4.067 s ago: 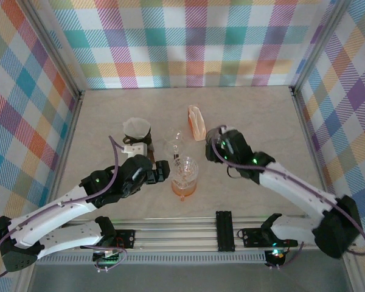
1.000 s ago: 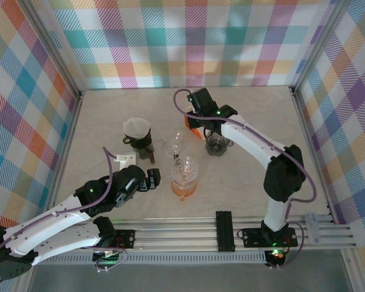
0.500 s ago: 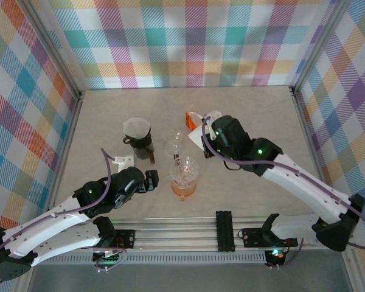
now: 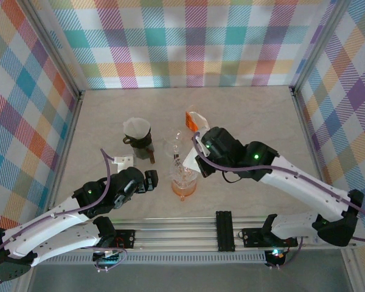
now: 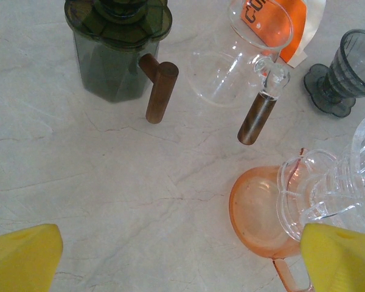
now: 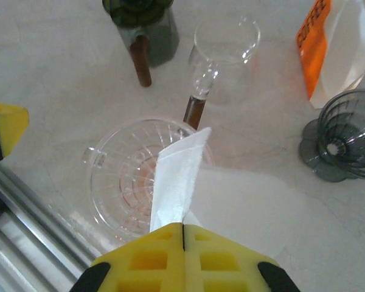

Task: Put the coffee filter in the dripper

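My right gripper [image 6: 182, 234] is shut on a folded white coffee filter [image 6: 178, 173]. The filter hangs above the clear ribbed dripper [image 6: 131, 176], pointing toward its far rim. In the top view the right gripper [image 4: 198, 157] holds the filter [image 4: 202, 164] at the right edge of the dripper [image 4: 184, 173], which sits on an orange mug [image 4: 182, 191]. My left gripper [image 4: 151, 180] stands open just left of the mug. Its yellow fingertips [image 5: 21, 258] are wide apart over bare table, with the mug [image 5: 258, 210] at the right.
A dark grey footed glass stands to the right, with an orange and white bag [image 6: 334, 42] behind it. A glass server with a wooden handle [image 6: 222, 42] and a dark green pitcher [image 4: 140, 143] topped with white paper [image 4: 137, 128] stand behind the mug.
My right arm has swung from the bag at the back forward and left, carrying the filter over the clear dripper. The left arm has moved a little down and sideways.
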### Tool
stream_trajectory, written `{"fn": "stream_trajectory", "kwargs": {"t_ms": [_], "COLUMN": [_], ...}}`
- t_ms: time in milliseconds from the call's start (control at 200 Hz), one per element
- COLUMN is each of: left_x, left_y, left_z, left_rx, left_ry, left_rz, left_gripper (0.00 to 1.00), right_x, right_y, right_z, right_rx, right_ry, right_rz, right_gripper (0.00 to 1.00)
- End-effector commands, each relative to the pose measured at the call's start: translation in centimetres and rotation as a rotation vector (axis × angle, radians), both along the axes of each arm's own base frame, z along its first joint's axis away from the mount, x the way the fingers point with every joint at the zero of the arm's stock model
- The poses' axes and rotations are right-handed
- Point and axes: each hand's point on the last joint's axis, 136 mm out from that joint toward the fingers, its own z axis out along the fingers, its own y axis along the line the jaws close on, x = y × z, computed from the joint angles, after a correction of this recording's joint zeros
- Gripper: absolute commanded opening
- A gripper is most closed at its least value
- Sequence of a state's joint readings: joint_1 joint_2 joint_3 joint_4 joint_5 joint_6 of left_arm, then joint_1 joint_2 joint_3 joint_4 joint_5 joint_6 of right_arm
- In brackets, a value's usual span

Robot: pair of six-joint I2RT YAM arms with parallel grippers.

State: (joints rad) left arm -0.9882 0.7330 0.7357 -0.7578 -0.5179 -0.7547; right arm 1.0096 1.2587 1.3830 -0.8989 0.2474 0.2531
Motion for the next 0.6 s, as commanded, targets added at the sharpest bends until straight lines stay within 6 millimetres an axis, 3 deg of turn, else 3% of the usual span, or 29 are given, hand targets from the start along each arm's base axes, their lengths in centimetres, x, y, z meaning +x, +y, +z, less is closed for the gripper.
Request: {"fn": "stream_trajectory", "kwargs": {"t_ms": [0,330,595], "left_x": [-0.2,-0.5,-0.6], "left_y": [0.4,0.6,0.5], "left_z": [1.1,1.7,1.9], "left_rx": [-0.001,-0.031,-0.037], "left_ry": [-0.022,-0.034,-0.034], "left_rz": [-0.001,-0.011,-0.018], "left_gripper": [1.0,1.0,1.0], "right_x": [-1.1,-2.5,-2.5], "right_y": [0.9,4.3,6.5], "right_z": [0.8,-0.6,-2.3], "right_rx": [-0.032,-0.115,-0.122], "right_ry": [0.056,0.219,0.275], "right_rz": [0.07,0.213,0.252], "right_gripper": [0.0,0.0,0.0]}}
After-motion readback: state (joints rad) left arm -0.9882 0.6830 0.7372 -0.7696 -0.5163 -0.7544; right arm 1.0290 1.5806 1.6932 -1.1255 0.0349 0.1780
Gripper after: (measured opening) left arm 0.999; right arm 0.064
